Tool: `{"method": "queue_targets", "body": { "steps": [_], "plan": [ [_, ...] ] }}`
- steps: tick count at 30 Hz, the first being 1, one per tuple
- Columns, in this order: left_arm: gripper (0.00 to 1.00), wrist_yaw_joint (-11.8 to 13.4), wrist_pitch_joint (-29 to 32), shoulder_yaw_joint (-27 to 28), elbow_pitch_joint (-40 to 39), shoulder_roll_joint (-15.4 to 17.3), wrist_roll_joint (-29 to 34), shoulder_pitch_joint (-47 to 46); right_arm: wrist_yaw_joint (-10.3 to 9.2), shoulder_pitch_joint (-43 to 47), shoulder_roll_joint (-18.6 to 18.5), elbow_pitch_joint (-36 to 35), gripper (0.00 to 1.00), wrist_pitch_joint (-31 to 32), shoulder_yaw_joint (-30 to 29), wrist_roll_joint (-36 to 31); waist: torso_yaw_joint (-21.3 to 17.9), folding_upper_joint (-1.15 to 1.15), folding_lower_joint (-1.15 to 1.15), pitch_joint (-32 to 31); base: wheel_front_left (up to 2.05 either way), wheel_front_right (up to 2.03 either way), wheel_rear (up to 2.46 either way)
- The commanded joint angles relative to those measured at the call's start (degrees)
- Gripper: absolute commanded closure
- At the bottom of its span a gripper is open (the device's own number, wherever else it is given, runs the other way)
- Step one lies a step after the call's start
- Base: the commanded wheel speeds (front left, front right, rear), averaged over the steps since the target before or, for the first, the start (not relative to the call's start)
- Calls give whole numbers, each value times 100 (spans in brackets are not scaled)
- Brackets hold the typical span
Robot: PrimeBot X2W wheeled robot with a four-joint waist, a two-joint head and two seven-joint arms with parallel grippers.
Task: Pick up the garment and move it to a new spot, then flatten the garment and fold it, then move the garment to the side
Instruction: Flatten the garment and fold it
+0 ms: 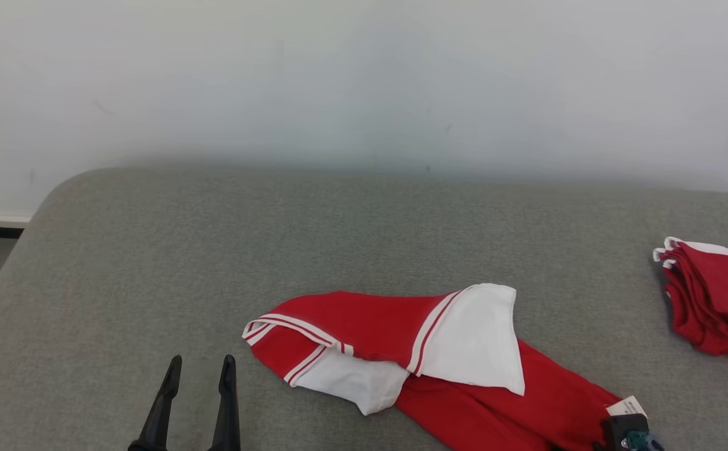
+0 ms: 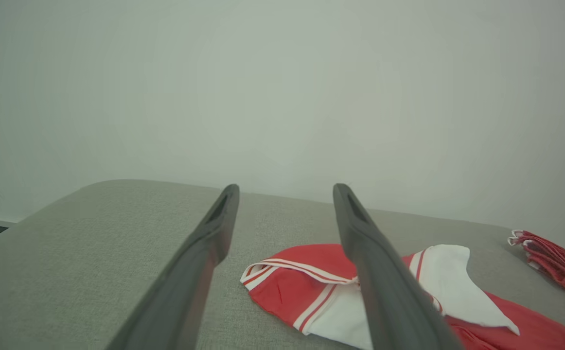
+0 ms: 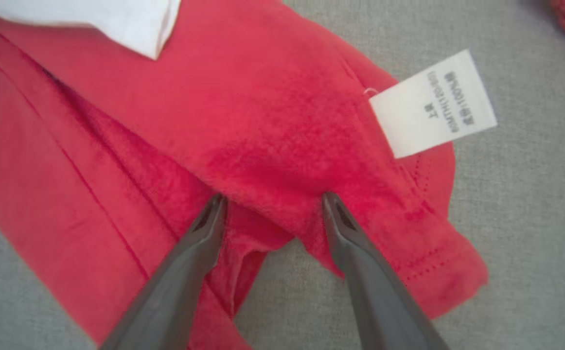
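The garment (image 1: 401,344) is red with white panels and striped trim, lying crumpled on the grey padded table (image 1: 213,250) at the lower middle. My left gripper (image 1: 201,366) stands open at the lower left, apart from the cloth, with nothing between its fingers (image 2: 214,228); from the left wrist the garment (image 2: 307,287) lies ahead and to the right. My right gripper (image 3: 273,201) is open just over the garment's red hem (image 3: 263,146), its tips at a fold of the cloth beside a white label (image 3: 433,104). In the head view only a dark part of the right wrist (image 1: 627,432) shows.
A stack of folded red and white garments (image 1: 715,294) sits at the table's right edge. The table's rounded far edge meets a pale wall (image 1: 364,81). Bare grey surface stretches across the left and far side.
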Motion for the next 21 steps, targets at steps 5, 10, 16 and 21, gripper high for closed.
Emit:
{"method": "queue_targets", "body": {
  "steps": [5, 10, 16, 21],
  "plan": [
    [0, -66, -17, 0, 80, -22, -51, -22, -15, -365, -45, 579, 57, -57, -125, -147, 232, 0, 0, 40, 0, 0, 0],
    [0, -104, -17, -55, 154, -22, -67, -55, -16, -735, -280, 1084, 100, -415, -265, -368, 361, 0, 0, 17, 0, 0, 0],
    [0, -130, -17, -57, 215, -24, -89, -67, -16, -1302, -483, 1385, 100, -586, -434, -790, 473, 0, 0, 4, 0, 0, 0],
    [0, -171, -17, -85, 265, -25, -82, -118, -16, -1852, -671, 1568, 100, -586, -521, -1068, 591, 0, 0, 39, 0, 0, 0]
  ]
}}
